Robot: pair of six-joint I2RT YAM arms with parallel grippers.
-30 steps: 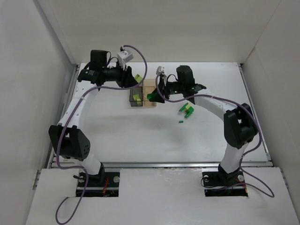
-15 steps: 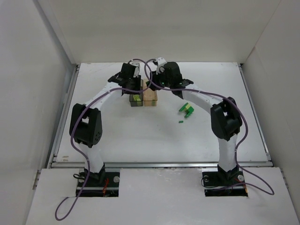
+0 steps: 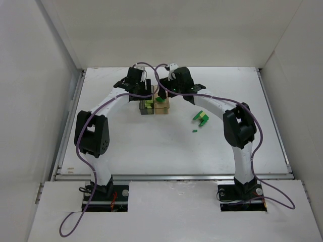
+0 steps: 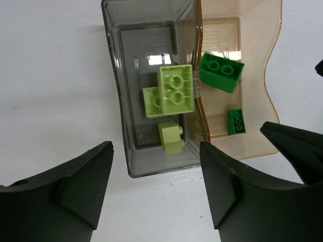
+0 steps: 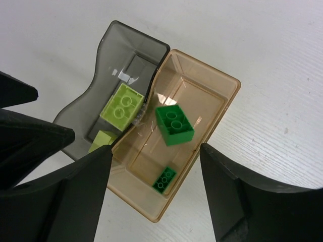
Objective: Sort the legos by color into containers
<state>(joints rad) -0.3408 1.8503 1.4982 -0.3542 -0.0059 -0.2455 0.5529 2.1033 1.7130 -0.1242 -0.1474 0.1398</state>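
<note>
Legos (image 3: 201, 118) left loose on the table (image 3: 151, 151) lie right of the boxes, nearer my right arm, the small clump set diagonally. My right claw (image 5: 154, 151) hangs spread and empty over the amber box (image 5: 214, 98), which has glossy green bricks (image 5: 174, 125) in it. My left claw (image 4: 156, 151), likewise spread and empty, hangs over the grey box (image 4: 112, 75), which holds studded pale yellow bricks (image 4: 175, 91).

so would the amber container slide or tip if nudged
Probably slides, not tips: the amber container sits flat on the smooth table. Likely drags the grey container along, since their walls look joined. Probably light: thin translucent plastic.
</note>
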